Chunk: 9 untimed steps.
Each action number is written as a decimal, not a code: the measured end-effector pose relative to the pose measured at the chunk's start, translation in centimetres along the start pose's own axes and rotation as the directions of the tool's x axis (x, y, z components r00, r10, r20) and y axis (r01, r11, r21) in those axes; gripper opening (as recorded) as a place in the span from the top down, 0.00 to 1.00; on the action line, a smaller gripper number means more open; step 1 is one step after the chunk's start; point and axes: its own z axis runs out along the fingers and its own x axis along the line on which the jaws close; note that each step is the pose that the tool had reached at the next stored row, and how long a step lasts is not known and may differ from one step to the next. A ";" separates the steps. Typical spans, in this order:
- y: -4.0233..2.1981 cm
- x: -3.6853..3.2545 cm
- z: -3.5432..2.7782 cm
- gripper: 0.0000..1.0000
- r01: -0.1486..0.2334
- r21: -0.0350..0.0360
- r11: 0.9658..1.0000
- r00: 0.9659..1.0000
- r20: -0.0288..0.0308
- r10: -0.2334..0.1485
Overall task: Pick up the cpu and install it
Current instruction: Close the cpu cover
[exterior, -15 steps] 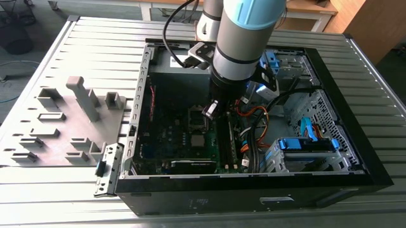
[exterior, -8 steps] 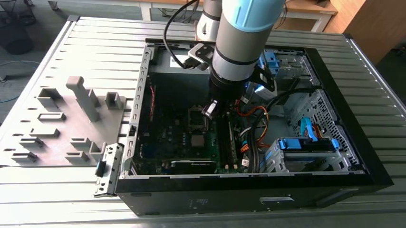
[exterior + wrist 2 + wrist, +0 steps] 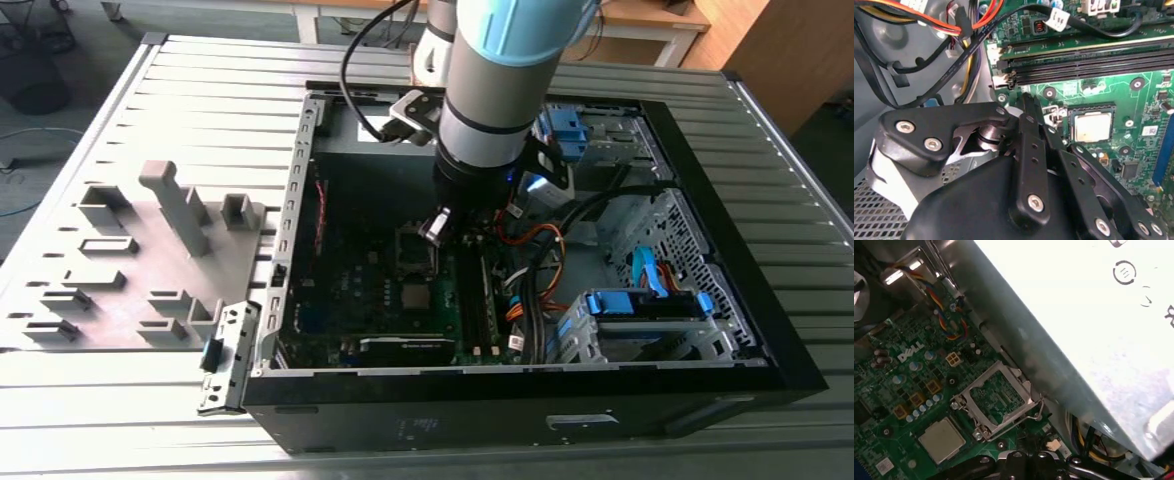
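cpu (image 3: pixel 1093 123) is lying flat in the socket (image 3: pixel 1072 125), load frame (image 3: pixel 1015 381) flipped open just beside the socket. Gripper (image 3: pixel 1030 102) jaws look pinched together on nothing, near the socket. Light, stiff, probably fragile chip; I'd grab opposite edges.

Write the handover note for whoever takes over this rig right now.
The gripper hangs inside the open black computer case, low over the green motherboard, next to the socket.
The cpu, a small flat square silvery-grey chip, lies in the socket, free of the gripper.
The hinged metal retention frame appears flipped open beside it.
Done: cpu appears placed.
Left: frame not yet closed.
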 end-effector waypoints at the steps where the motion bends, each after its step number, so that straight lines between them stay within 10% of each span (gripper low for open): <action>1: -0.01 0.01 0.13 0.89 0.000 0.000 1.000 1.000 0.000 0.000; 9: 0.05 -0.07 0.50 0.89 0.000 0.000 1.000 1.000 0.000 0.000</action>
